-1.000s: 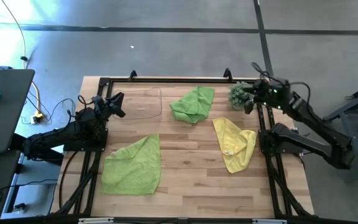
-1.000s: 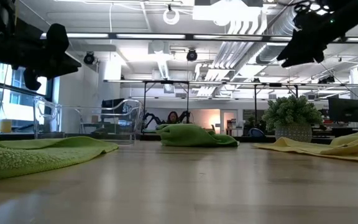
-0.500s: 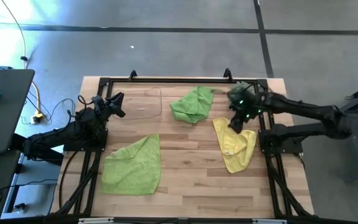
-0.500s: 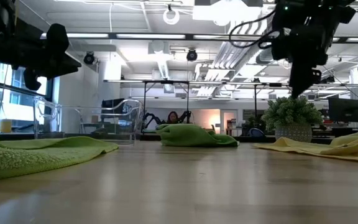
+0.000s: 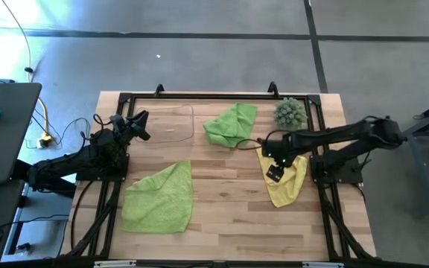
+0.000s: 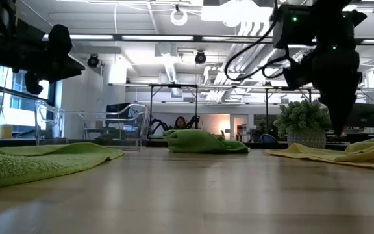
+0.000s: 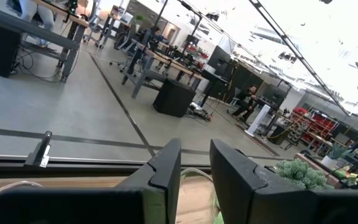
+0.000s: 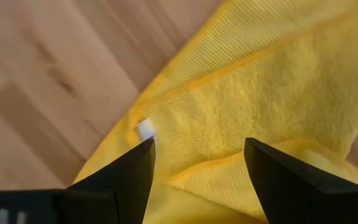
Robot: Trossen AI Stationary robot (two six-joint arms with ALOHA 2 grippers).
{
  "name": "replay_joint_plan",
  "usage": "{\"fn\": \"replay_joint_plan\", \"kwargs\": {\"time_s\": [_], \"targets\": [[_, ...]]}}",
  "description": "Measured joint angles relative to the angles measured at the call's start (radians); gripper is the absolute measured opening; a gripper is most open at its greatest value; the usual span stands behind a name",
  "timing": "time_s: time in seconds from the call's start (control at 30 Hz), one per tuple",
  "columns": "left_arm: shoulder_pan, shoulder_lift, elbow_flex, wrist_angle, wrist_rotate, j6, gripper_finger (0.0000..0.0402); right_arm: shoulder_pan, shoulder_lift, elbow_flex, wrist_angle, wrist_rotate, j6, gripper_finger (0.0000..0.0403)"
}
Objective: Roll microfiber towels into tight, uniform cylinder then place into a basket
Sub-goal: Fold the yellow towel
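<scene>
From my remote seat, the left gripper (image 5: 138, 125) waits at the table's left edge, raised off the wood; its two dark fingers (image 7: 166, 168) stand a narrow gap apart with nothing between them. Beside it lies the shallow clear plastic basket (image 5: 176, 123), which I can barely trace from above; in the low view its see-through walls (image 6: 119, 127) show faintly against the room. Nearer the front left, a lime green microfiber towel (image 5: 159, 198) lies spread and rumpled. At the back centre a second lime green towel (image 5: 231, 124) sits bunched in a heap, its underside hidden.

Right of centre, the yellow microfiber towel (image 5: 282, 177) lies crumpled, partly covered from above by the right gripper (image 5: 274, 173), which hovers just over it. The right wrist view shows its fingers (image 8: 126, 171) spread wide above the yellow pile (image 8: 247, 93), with a small white tag (image 8: 145, 129) at the folded edge by the tip of the left-hand one; I cannot tell whether the fingertips touch the cloth. The spiky green ball plant (image 5: 290, 113) stands at the back right corner. In the low view the right arm cuts across the plant (image 6: 302, 118) and the gripper's tips are hard to make out.
</scene>
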Motion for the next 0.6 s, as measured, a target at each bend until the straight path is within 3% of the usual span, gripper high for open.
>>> {"fn": "replay_joint_plan", "kwargs": {"time_s": [0.3, 0.6], "targets": [[0.000, 0.000, 0.000, 0.000, 0.000, 0.000, 0.0075, 0.050, 0.168, 0.000, 0.026, 0.065, 0.152, 0.0240], [0.000, 0.000, 0.000, 0.000, 0.000, 0.000, 0.0075, 0.090, 0.285, 0.008, 0.227, 0.083, 0.061, 0.0240]]}}
